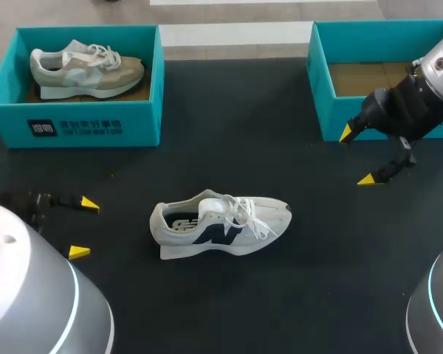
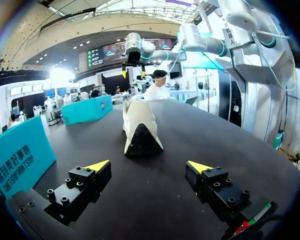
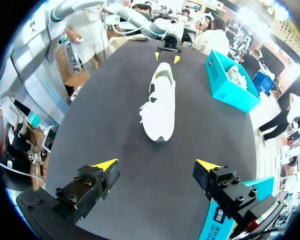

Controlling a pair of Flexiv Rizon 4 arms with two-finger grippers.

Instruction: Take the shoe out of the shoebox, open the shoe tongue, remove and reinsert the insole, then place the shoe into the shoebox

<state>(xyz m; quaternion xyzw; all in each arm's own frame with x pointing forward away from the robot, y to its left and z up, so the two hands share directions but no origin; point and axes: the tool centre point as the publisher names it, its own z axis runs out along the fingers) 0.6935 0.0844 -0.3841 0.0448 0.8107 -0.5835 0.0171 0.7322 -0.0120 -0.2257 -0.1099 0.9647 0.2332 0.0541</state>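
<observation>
Currently: white lace-up sneaker with a navy side logo (image 1: 220, 225) out on the black table (image 1: 280, 96); your left tool (image 1: 83, 228) and right tool (image 1: 358, 156) are both open.
Sneaker: stands on its sole about midway across the table, well apart from both boxes, heel toward your left tool, toe toward your right. Left tool: yellow-tipped fingers spread, gripping nothing, near the table's front left. Right tool: fingers likewise spread and gripping nothing, just beside the front wall of the teal cardboard shoebox at rear right (image 1: 332, 118), whose brown floor shows. You also have a second teal cardboard shoebox at rear left (image 1: 144, 103), holding a grey-and-beige sneaker (image 1: 85, 70).
</observation>
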